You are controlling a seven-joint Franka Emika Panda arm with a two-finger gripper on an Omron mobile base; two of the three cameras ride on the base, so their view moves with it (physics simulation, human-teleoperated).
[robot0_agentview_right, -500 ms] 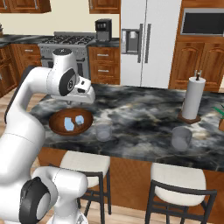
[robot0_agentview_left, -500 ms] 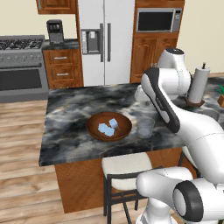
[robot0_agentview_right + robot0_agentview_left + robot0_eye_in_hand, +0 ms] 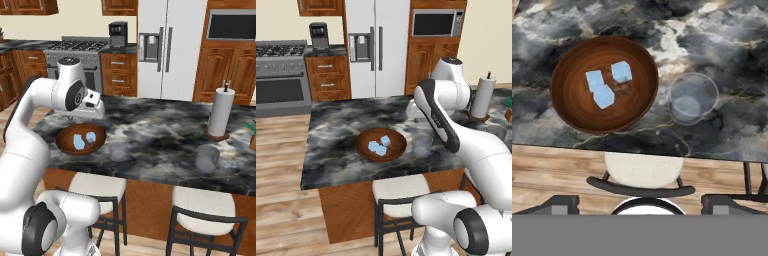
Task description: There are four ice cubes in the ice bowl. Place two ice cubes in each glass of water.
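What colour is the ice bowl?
The ice bowl is reddish-brown wood, clearest in the hand view.

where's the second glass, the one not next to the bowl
In the right base view that glass stands alone toward the right of the counter, in front of the paper-towel roll, well away from the ice bowl.

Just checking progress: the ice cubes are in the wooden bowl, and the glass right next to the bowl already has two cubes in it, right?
Not quite. In the hand view the glass beside the bowl holds no cubes; the ice cubes are in the bowl.
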